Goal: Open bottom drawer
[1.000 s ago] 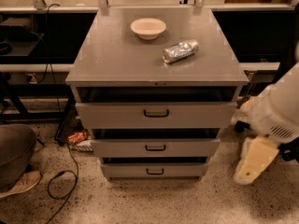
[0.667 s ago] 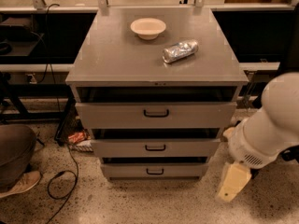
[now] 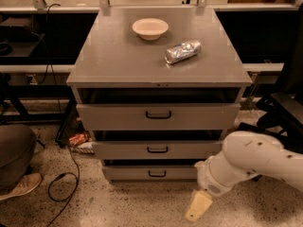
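Note:
The grey metal cabinet (image 3: 118, 60) stands in the middle with three drawers. The bottom drawer (image 3: 142, 173) is the lowest one, a shallow grey front with a small black bar handle (image 3: 156, 174). It sits about flush under the middle drawer (image 3: 156, 149). My gripper (image 3: 198, 205) hangs low at the lower right, just above the floor, right of and below the bottom drawer's front. My white arm (image 3: 251, 162) comes in from the right and covers the bottom drawer's right end.
A cream bowl (image 3: 150, 28) and a silver can (image 3: 182, 51) lie on the cabinet top. The top drawer (image 3: 158, 116) has a black handle. A person's leg and shoe (image 3: 16, 186), a black cable (image 3: 66, 183) and a wrapper (image 3: 78, 139) are on the floor at the left.
My arm and gripper have swung left and down from the right side toward the front of the bottom drawer. The drawers have not moved.

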Controlling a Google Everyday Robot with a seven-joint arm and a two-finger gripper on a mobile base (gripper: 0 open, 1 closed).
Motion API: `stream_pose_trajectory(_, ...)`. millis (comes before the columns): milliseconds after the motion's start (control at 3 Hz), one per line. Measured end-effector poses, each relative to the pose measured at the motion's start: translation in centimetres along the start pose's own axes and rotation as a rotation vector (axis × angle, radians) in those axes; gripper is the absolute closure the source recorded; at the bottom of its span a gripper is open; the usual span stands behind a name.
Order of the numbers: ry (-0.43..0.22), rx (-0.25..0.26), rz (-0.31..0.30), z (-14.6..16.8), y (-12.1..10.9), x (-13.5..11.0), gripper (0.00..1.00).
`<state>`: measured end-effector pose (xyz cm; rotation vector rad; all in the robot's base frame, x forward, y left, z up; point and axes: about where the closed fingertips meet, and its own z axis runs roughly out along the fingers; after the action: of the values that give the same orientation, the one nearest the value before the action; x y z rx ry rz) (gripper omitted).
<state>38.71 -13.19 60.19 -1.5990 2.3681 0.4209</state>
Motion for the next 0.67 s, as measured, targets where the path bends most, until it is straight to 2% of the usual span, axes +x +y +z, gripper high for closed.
stream_pose_trajectory(333, -0.051, -0.008, 0.033, 3.5, -1.09, 0.11, 0.0)
stream_pose_trajectory(667, -0.051, -0.008, 0.033, 3.5, -1.09, 0.11, 0.0)
